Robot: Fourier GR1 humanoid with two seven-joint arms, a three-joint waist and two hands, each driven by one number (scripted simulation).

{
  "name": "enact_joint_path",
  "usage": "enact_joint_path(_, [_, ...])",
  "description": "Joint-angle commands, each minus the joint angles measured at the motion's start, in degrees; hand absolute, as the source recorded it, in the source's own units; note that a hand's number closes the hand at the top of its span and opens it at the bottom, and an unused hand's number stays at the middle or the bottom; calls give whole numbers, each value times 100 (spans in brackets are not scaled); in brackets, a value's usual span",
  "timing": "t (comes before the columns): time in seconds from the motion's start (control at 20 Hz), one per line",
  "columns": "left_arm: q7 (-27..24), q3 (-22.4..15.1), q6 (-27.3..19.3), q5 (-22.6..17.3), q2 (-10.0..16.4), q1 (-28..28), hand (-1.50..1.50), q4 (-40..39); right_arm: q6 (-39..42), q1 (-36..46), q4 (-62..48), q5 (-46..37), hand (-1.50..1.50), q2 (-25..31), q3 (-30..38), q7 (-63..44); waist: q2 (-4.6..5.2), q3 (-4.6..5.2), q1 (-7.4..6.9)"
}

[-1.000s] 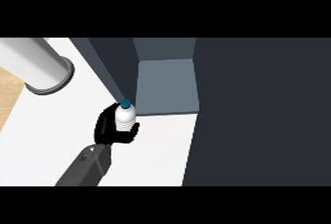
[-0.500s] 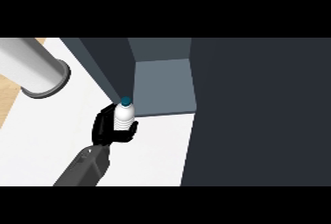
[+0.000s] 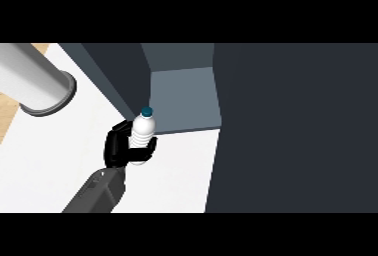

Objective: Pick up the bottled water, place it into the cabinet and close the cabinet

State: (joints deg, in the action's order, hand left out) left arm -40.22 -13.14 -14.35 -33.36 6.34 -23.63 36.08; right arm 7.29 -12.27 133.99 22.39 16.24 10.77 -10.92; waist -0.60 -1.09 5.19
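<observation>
The left hand [image 3: 120, 148] is curled round the bottled water [image 3: 142, 131] by the open cabinet [image 3: 184, 100]. It looks light, hard and slippery; best held round its middle

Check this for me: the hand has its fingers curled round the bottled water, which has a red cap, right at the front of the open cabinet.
One detail is wrong: the cap is teal, not red. In the head view, the left hand has its fingers curled round the bottled water, right at the front of the open cabinet.
</observation>
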Motion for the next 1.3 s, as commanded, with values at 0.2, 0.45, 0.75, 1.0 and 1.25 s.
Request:
enact_joint_path(0.2, [679, -294, -901, 226, -596, -1532, 150, 76, 331, 26, -179, 617, -150, 248, 418, 23, 123, 91, 409])
enact_joint_path(0.45, [624, -348, -1424, 306, -594, -1511, 150, 90, 484, 52, -301, 867, -150, 350, 620, 74, 146, 90, 481])
enact_joint_path(0.75, [549, -270, -1689, 227, -476, -1449, 150, 65, 522, 236, -463, 1151, -150, 461, 779, 26, 206, 111, 488])
enact_joint_path(1.0, [504, -44, -1687, -90, -456, -1339, 150, 228, 671, 240, -617, 1277, -150, 521, 878, 93, 233, 113, 614])
enact_joint_path(1.25, [409, -5, -1583, -264, -500, -1273, 150, 374, 711, 357, -689, 1432, -150, 617, 921, 29, 242, 125, 591])
